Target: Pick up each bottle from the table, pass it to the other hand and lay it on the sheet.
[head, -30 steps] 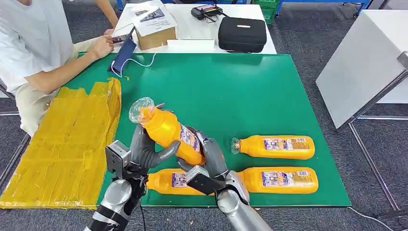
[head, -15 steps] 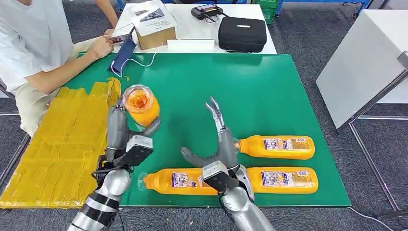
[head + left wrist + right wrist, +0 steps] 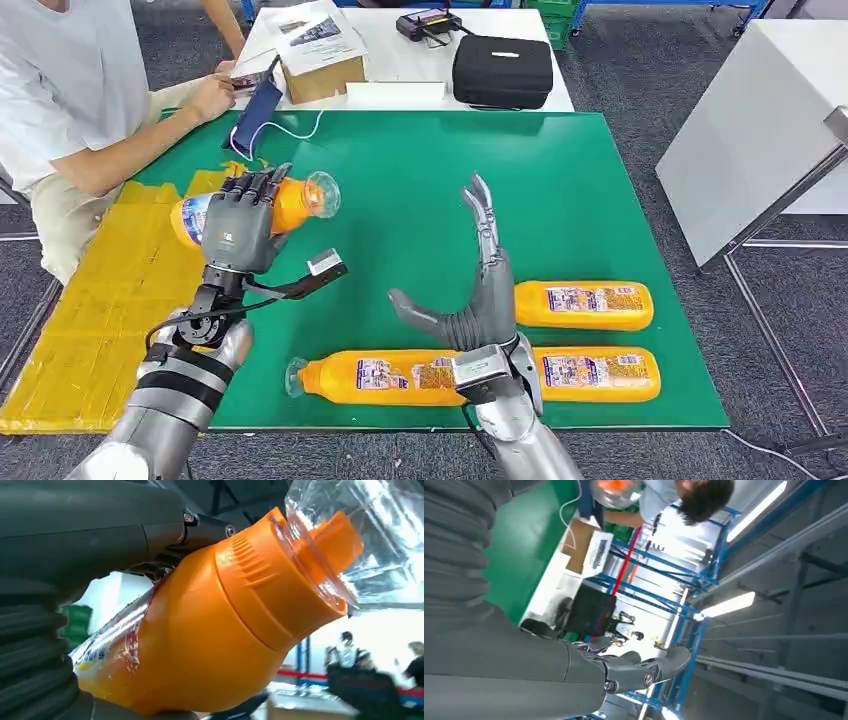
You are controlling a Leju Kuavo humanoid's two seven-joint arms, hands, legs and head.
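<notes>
Over the sheet (image 3: pixel 120 300), left hand (image 3: pixel 238 225) grips bottle (image 3: pixel 290 203)

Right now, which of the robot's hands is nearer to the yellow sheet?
Left. The left hand holds an orange bottle over the yellow sheet's edge; the right hand stands open above the green table.

Orange bottle (image 3: pixel 285 203) held sideways over yellow sheet (image 3: pixel 110 310) edge.
</notes>
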